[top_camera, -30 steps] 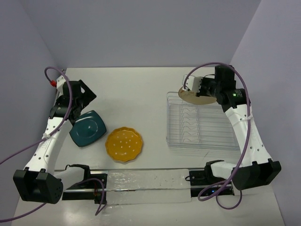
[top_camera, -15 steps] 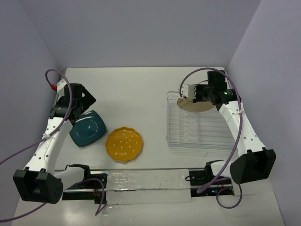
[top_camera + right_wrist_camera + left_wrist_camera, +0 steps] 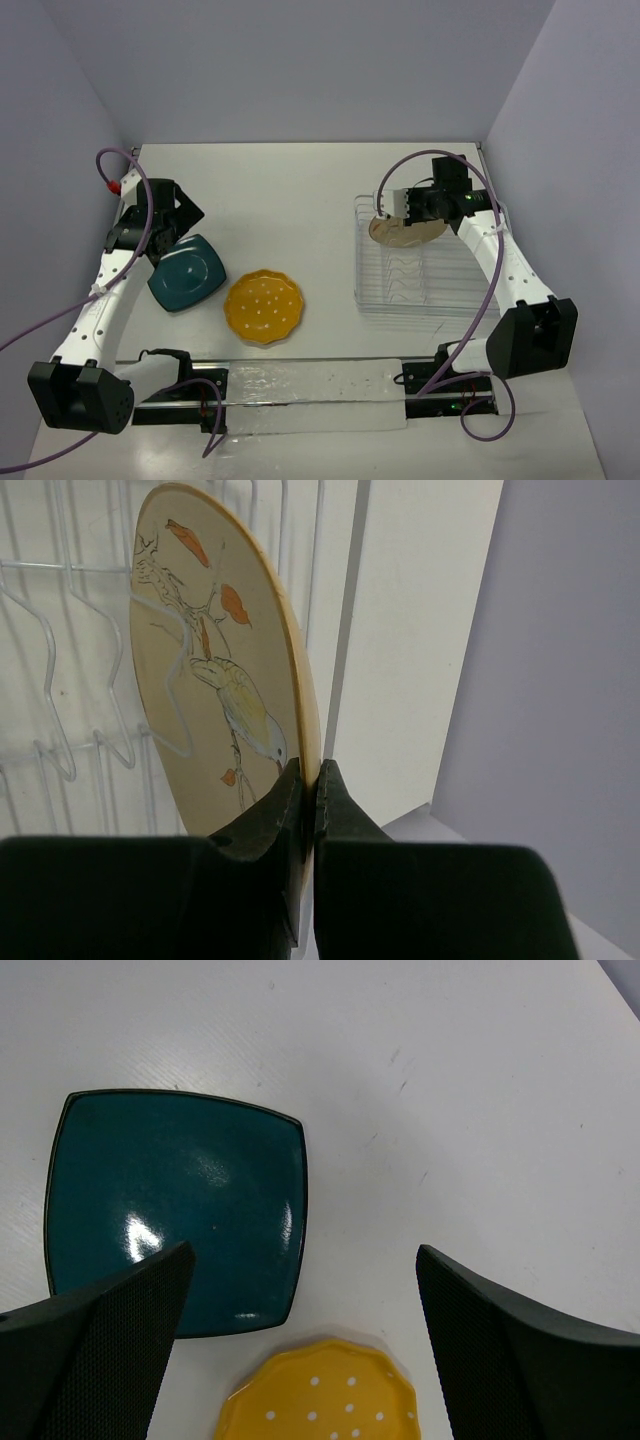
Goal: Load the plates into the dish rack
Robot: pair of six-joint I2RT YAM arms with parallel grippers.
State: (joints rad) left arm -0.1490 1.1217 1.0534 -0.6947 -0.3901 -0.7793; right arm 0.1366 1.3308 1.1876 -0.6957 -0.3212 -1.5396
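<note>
Table [image 3: 300,190], left side: square plate [image 3: 186,272], flat; scalloped plate [image 3: 263,306] just right of it and nearer, flat, apart from it. Right side: rack [image 3: 430,292]. Rack's far left corner: third plate [image 3: 405,229], on edge among the wires [image 3: 45,680].

light was bright, even, from overhead | shadows on table [image 3: 300,200] were soft, faint | teal plate [image 3: 175,1210] carried white glare spots | fingers [image 3: 270,820] read near-black, little detail | top view was sharp
</note>
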